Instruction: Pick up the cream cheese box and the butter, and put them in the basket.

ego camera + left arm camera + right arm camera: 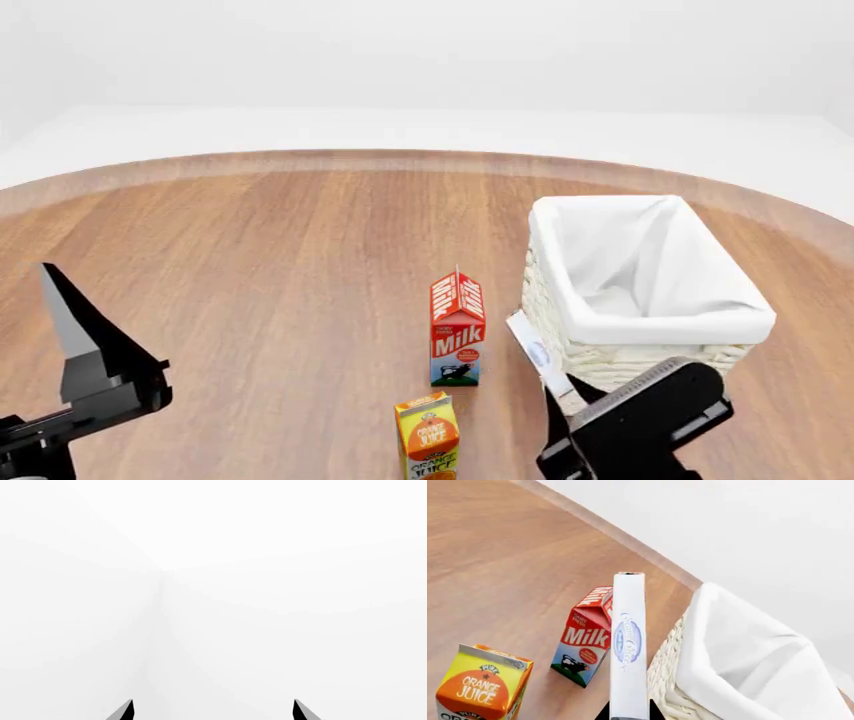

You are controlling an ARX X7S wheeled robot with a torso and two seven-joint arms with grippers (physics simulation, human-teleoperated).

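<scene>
While the cream cheese box (537,360) is clamped edge-on in the right gripper (567,405), it is held lifted just beside the near-left wall of the basket (667,330), right of the milk carton (458,330); the orange juice carton (427,437) stands nearer; the left gripper (212,711) is seen released, fingertips apart, facing blank white; the butter is not seen.
</scene>
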